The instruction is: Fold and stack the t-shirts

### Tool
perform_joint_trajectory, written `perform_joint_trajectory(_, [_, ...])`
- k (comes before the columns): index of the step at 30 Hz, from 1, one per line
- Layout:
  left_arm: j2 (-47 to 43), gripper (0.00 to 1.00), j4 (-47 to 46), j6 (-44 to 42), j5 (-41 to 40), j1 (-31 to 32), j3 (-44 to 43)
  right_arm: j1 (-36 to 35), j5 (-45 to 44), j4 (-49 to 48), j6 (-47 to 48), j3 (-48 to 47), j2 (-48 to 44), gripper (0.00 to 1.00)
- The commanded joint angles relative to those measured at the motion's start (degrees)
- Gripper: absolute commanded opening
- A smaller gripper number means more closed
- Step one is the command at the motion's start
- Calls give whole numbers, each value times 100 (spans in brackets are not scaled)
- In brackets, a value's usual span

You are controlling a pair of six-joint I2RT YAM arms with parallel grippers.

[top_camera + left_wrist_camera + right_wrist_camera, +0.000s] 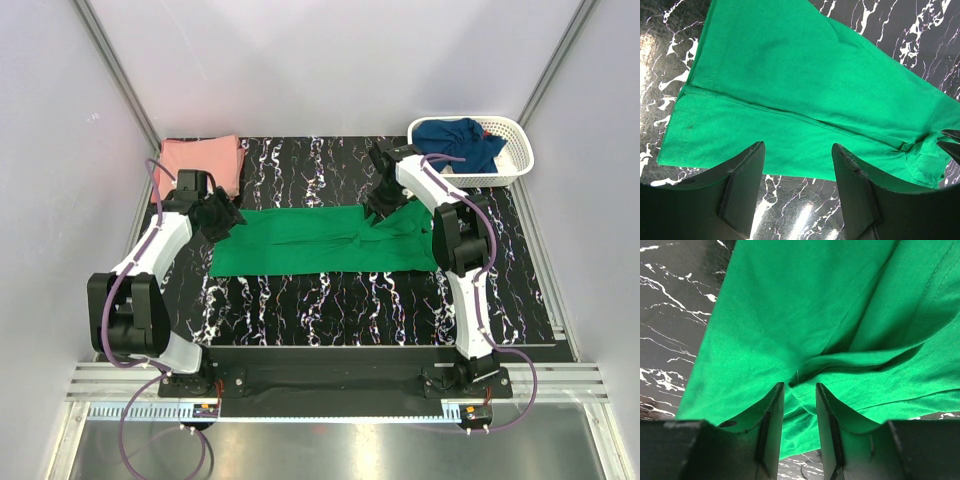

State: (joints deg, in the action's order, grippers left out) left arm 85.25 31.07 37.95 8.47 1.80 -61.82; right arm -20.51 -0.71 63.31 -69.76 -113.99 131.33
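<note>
The step in hand looks like the crosswise fold of the green t-shirt (320, 240), which lies as a long strip across the middle of the top view. To do it well, each gripper should take both layers at its own end. They should lift together, so that the strip neither sags nor twists, and set edge on edge.

The left gripper (799, 150) stands with its jaws wide apart and nothing between them, above the shirt's hemmed left end, over the green cloth. The right gripper (800, 386) has its jaws only narrowly apart, the tips at a raised ridge of green cloth right of centre. Whether they pinch that ridge I cannot tell.

Farther out, the salmon pink t-shirt (203, 160) lies folded at upper left. The navy t-shirt (455, 140) sits crumpled in the white lattice basket (520, 160) at upper right.
</note>
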Motion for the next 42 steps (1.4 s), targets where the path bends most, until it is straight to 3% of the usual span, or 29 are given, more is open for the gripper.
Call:
perform_joint_trajectory(1, [26,61,-224,1,111,-13,-23,-14,53,173,-126,-211,77,39])
perform_joint_trajectory(33, [88,60,-119,-16,137,-22,-119,-58,238,489,41,-738,464,39])
perform_joint_trajectory(36, [79,60,-110,-25,120,-22,-111,-76,185,464,67,-730,412,32])
perform_joint_trajectory(41, [88,60,-119,-16,146,-22,-102,-84,159,218,129,-554,201,0])
perform_joint_trajectory(42, [97,60,-110,-16,138,-22,-111,-102,142,121,172,-536,165,0])
